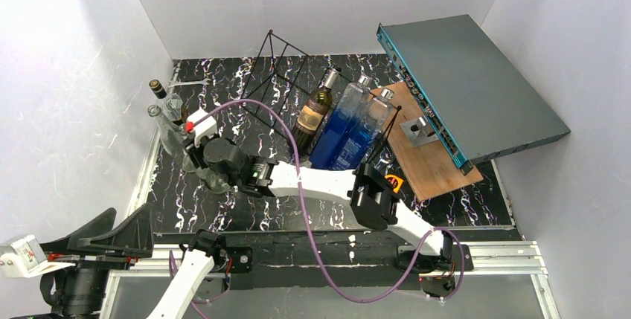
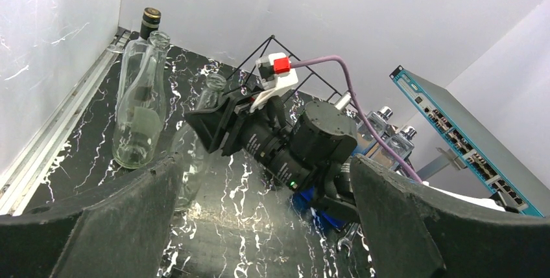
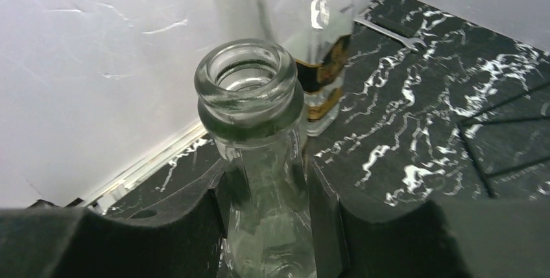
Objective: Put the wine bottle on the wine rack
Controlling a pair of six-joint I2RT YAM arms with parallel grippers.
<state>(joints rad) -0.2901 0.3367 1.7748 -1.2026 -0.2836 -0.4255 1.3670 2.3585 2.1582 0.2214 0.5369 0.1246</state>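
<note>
A clear glass wine bottle stands upright at the table's left. My right gripper is shut on its neck, one finger on each side. In the top view the right gripper reaches across to the left, with the bottle's body below it. The black wire wine rack stands at the back centre, apart from the held bottle. My left gripper is open and empty at the near left edge. Its wrist view looks at the right gripper and the held bottle.
Two more clear bottles stand by the left wall, one dark-capped. A green labelled bottle and two blue bottles lie in the right part of the rack. A grey network switch leans over a wooden board. A wrench lies on the table.
</note>
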